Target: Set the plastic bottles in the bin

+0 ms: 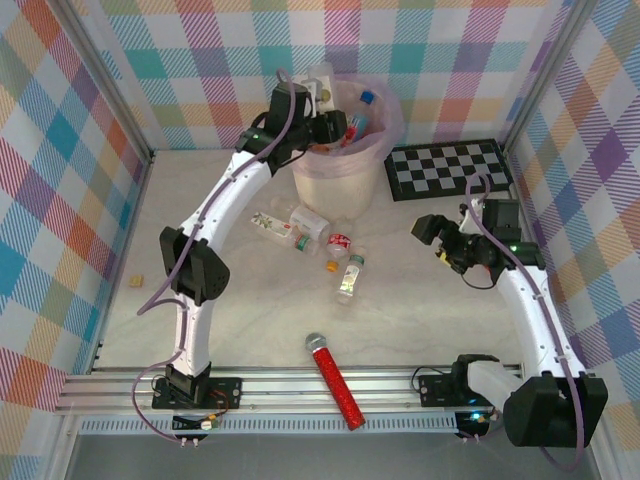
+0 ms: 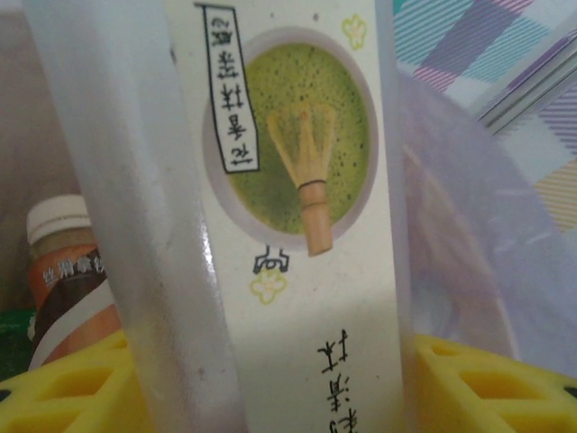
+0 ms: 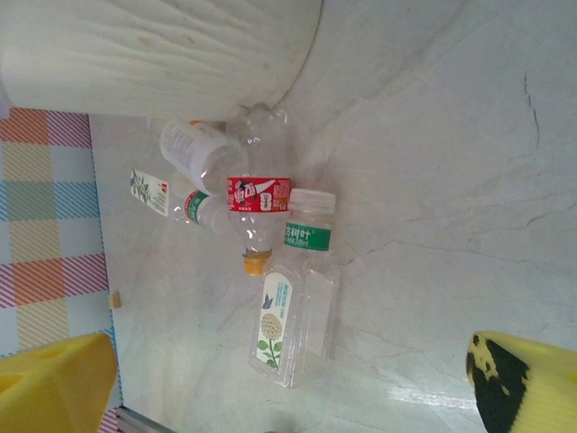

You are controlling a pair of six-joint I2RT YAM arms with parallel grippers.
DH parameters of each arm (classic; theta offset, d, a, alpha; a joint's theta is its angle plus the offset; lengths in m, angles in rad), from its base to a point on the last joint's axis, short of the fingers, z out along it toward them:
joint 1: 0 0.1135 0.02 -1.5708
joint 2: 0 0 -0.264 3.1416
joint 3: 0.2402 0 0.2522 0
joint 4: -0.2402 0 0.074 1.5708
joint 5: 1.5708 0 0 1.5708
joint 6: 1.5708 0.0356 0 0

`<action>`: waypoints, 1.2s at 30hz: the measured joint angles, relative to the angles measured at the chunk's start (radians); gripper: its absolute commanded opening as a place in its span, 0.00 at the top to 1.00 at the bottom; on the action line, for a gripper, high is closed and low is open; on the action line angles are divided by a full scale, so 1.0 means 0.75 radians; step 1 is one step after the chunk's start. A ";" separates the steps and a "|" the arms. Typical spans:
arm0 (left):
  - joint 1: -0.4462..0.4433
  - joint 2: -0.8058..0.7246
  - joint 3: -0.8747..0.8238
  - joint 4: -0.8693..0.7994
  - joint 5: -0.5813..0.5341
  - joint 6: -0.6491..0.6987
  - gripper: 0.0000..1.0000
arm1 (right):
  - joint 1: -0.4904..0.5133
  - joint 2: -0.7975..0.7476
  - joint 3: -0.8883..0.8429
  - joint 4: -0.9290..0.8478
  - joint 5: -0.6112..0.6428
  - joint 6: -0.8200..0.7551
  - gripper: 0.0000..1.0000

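Note:
My left gripper (image 1: 325,125) (image 2: 297,397) hangs at the near rim of the bin (image 1: 340,170), shut on a tall clear bottle with a white matcha label (image 2: 297,180) (image 1: 320,82). The pink-lined bin (image 2: 469,234) holds more bottles, one brown with an orange label (image 2: 68,271), another blue-capped (image 1: 366,98). Several bottles lie on the table in front of the bin: a flower-label one (image 1: 350,277) (image 3: 297,307), a red-label one (image 1: 338,245) (image 3: 257,203) and two clear ones (image 1: 310,222) (image 1: 270,222). My right gripper (image 1: 440,240) (image 3: 288,388) stands open to their right, holding nothing.
A red glittery microphone (image 1: 335,382) lies near the front rail. A checkerboard (image 1: 450,168) lies flat at the back right. A small tan block (image 1: 137,280) (image 3: 114,299) sits at the left. Plaid walls close in three sides.

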 measured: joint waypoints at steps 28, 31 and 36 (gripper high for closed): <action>-0.001 -0.203 -0.046 -0.042 -0.078 0.086 0.02 | 0.444 0.194 -0.190 0.230 0.143 0.363 0.00; 0.009 -0.353 -0.120 -0.039 -0.116 0.116 0.01 | 0.521 0.281 -0.175 0.275 0.169 0.397 0.00; 0.040 -0.566 -0.273 -0.026 -0.146 0.144 0.00 | 0.613 0.469 -0.109 0.341 0.191 0.418 0.02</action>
